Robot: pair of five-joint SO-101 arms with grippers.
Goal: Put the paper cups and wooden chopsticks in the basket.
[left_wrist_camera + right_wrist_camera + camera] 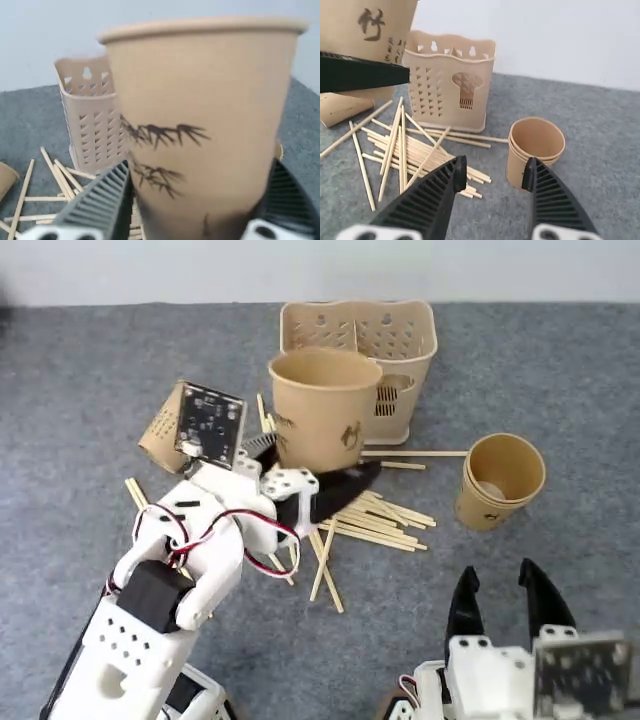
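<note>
Your left pincer (310, 465) opens around the tan bamboo-printed paper cup (320, 410) upright beside the beige plastic basket (402, 340), likely to drop it in; your right pincer (497, 590) hangs spread apart.

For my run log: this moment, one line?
left jaws: open around paper cup near basket | right jaws: open | chopsticks: on table

High view down over table (80, 360), left wrist open around cup (200, 125), right wrist low, all sharing basket (400, 340)
</note>
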